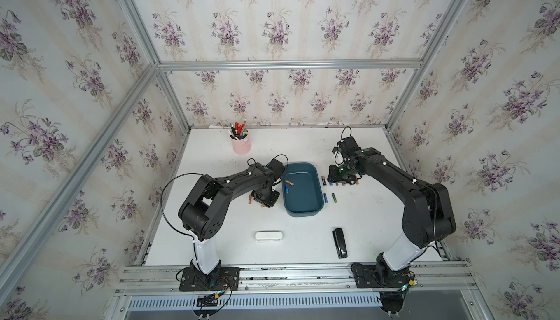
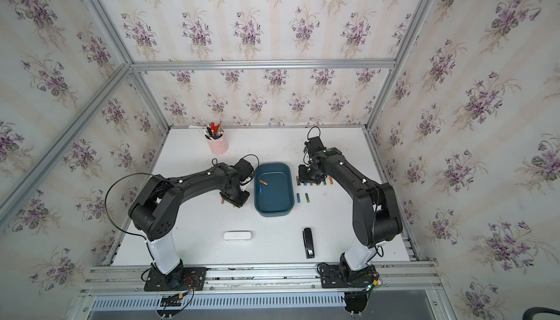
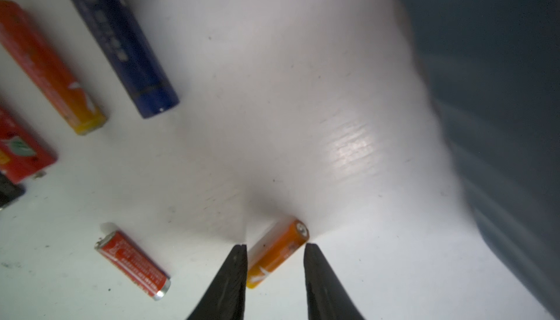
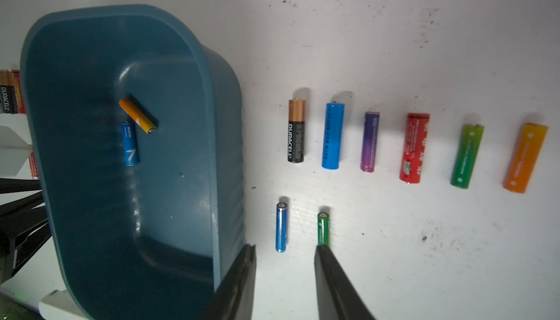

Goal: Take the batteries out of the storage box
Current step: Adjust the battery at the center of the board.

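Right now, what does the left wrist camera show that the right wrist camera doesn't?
Only the left wrist view shows the left tool straddling an orange battery lying on the table, with a small red battery and a dark blue battery nearby. Only the right wrist view shows inside the storage box, where a second orange battery and a blue battery lie, plus a row of six batteries beside it and the right tool, open and empty. Both show the storage box's wall and the white table.
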### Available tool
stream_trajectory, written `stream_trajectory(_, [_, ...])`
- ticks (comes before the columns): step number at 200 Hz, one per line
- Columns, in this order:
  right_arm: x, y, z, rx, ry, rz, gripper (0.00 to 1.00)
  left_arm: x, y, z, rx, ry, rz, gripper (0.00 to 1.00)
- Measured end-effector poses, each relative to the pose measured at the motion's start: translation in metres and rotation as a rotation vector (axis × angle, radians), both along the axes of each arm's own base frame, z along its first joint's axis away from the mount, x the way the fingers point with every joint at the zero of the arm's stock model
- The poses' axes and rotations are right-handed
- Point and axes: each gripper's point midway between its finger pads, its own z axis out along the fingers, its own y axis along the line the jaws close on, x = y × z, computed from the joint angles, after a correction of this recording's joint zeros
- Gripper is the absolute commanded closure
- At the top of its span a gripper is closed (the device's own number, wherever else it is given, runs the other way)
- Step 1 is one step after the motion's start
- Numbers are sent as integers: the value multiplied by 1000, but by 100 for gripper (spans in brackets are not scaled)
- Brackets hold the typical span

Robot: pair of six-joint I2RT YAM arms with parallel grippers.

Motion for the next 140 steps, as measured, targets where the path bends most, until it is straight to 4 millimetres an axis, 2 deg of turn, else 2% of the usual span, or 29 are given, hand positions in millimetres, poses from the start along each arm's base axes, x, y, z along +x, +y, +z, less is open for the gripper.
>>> stream_trajectory(94, [0,0,0,0,0,0,62,3,6,-8,39,22,74,83])
stream_trajectory(140, [0,0,0,-1,-1,3,62,5,9,-9,55,37,177,86])
